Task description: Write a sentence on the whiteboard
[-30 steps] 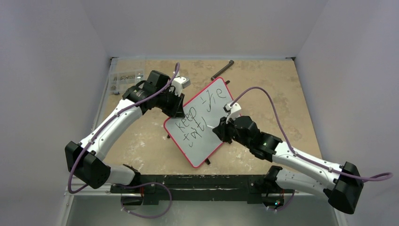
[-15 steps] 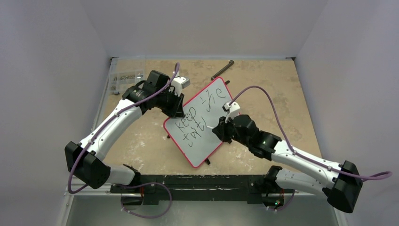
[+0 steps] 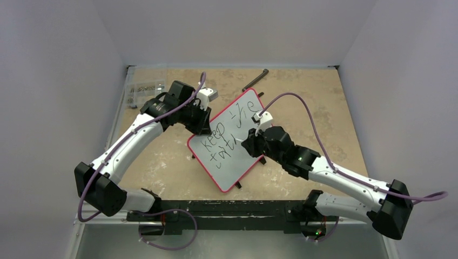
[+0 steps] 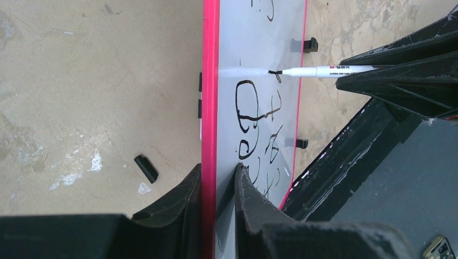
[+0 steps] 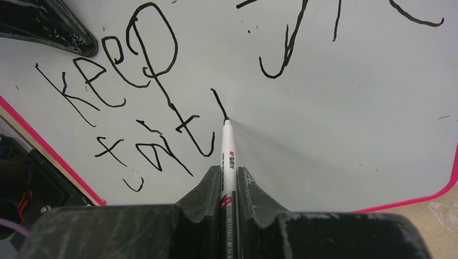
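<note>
Red-rimmed whiteboard (image 3: 229, 140), set cornerwise at the middle of the table (image 3: 162, 167), small black feet showing along its near-left and near-right edges. Left gripper (image 4: 216, 172): fingers nearly closed, clamped on the board's left rim, one finger on the writing face, the other on the back; only the board's thickness lies between them. Right gripper (image 5: 227, 172): fingers pinched tight on a white marker (image 5: 227, 156), barrel running between them and out past the tips, black nib touching the board. Sentence (image 5: 146, 91): black handwriting, "keep" and "the" legible on the upper line, "fait" on the line below; nib resting at the lower end of a short single stroke just after the last "t". Compared with a second ago: right gripper and wrist have shifted slightly farther and to the left over the board, and the "e" of "the" is still in plain sight; left arm and board sit as before. Also on the table: small black cap (image 4: 146, 168) lying loose to the left of the board, apart from it; dark rod (image 3: 255, 80) near the far edge, beyond the board's far corner; clear box of small parts (image 3: 145, 87) at the far-left corner.
</note>
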Available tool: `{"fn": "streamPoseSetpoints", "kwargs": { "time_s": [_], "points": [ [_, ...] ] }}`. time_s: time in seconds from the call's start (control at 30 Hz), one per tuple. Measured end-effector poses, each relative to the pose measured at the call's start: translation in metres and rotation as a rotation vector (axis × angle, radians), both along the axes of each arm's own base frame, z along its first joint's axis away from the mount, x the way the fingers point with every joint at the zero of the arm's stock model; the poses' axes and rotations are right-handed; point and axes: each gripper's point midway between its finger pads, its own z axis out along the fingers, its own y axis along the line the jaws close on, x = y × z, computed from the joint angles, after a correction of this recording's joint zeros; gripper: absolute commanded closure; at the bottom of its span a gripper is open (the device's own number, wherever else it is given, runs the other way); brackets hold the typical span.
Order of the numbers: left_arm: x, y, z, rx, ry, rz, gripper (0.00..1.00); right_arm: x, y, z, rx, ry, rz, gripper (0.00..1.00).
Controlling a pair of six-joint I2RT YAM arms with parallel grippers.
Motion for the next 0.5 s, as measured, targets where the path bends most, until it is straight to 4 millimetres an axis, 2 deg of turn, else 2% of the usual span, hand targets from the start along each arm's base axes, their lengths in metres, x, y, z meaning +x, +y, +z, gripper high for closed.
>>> {"fn": "streamPoseSetpoints", "kwargs": {
  "time_s": [0.5],
  "points": [
    [0.0, 0.0009, -0.0007, 0.005, 0.001, 0.003, 1.0, 0.0099, -0.0054, 0.0044, -0.012, -0.026, -0.039, 1.0]
  ]
}}
